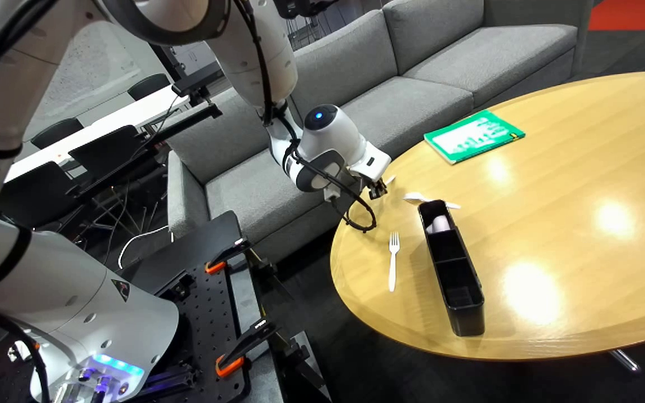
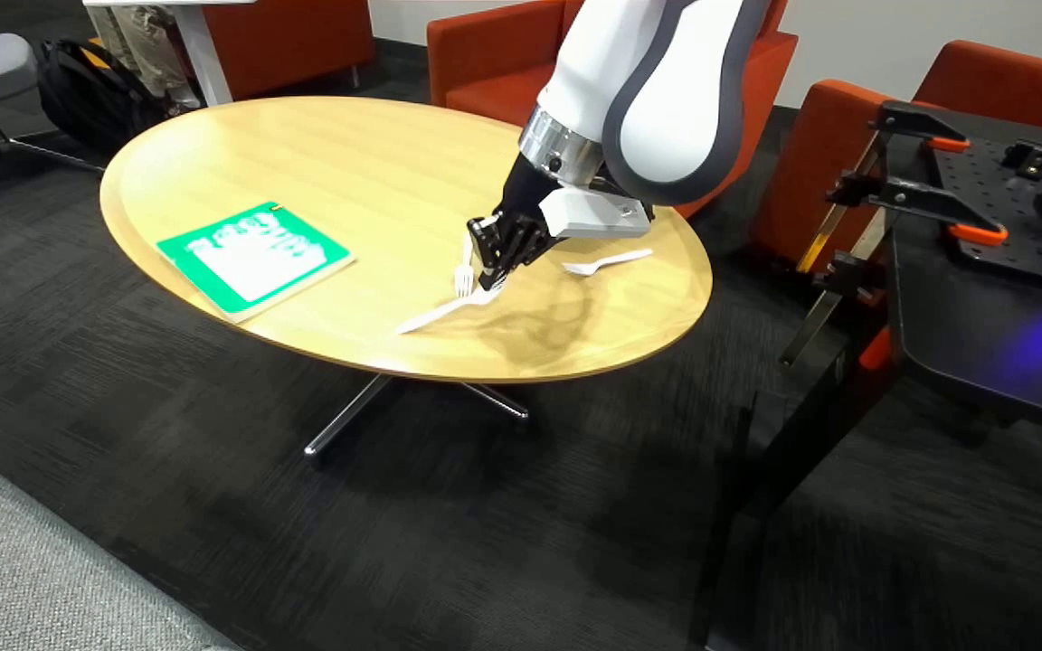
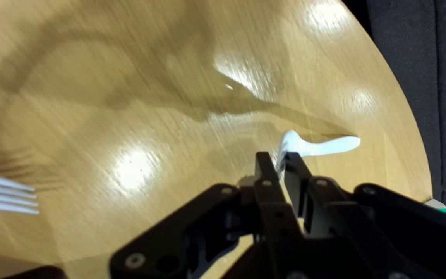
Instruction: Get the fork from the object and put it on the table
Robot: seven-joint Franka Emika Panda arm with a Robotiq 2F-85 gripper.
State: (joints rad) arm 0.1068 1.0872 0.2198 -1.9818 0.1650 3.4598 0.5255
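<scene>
Claw (image 3: 278, 158) clamps a white utensil (image 3: 310, 148) by its head, slanting down toward the table (image 2: 358, 163).

oval yellow wooden table (image 1: 580, 151), right of the frame in an exterior view: grained, glossy, with bright reflected spots. long black plastic box (image 1: 466, 318), right of centre: smooth, slightly shiny. grey cloth sofa (image 1: 437, 103), upper centre: matt, textured weave. green-and-white paper booklet (image 2: 254, 262), left of the frame in an exterior view: smooth cover. slanting silver metal table leg (image 2: 349, 414), left of centre: polished. dark grey carpet (image 2: 521, 542), lower centre: matt, rough. slender white plastic fork (image 3: 329, 147), right of centre in the wrist view, and four-tined white plastic fork (image 3: 4, 197), lower left: smooth, faintly sheened. black two-fingered gripper (image 3: 278, 159), lower centre: matt, with shinier metal screw heads (image 3: 134, 260).
</scene>
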